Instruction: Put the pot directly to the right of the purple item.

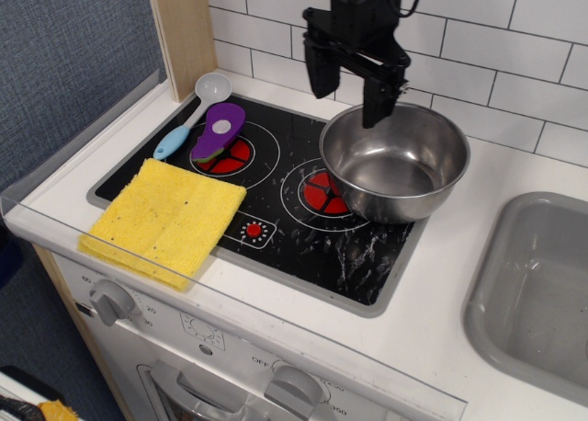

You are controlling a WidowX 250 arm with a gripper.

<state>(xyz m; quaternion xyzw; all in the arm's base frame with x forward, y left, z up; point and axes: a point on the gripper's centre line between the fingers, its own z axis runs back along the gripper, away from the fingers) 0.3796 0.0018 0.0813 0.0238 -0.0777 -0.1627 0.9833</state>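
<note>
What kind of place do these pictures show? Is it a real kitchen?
Most likely a toy play kitchen rather than a real one. The stovetop has printed red burners, the front carries plastic knobs, and a toy purple eggplant lies on one burner. A grey sink and white tiles complete it.

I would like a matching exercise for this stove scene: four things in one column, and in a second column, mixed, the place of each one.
Things:
1. large shiny steel pot
2. small purple eggplant toy
3. yellow square cloth
4. black gripper

Places:
A. on the front left corner of the stovetop
B. in the air above the pot's back left rim, jaws open
C. on the back left burner
D. on the right part of the stovetop

Pairs: 1-D, 2-C, 3-A, 4-B
</note>
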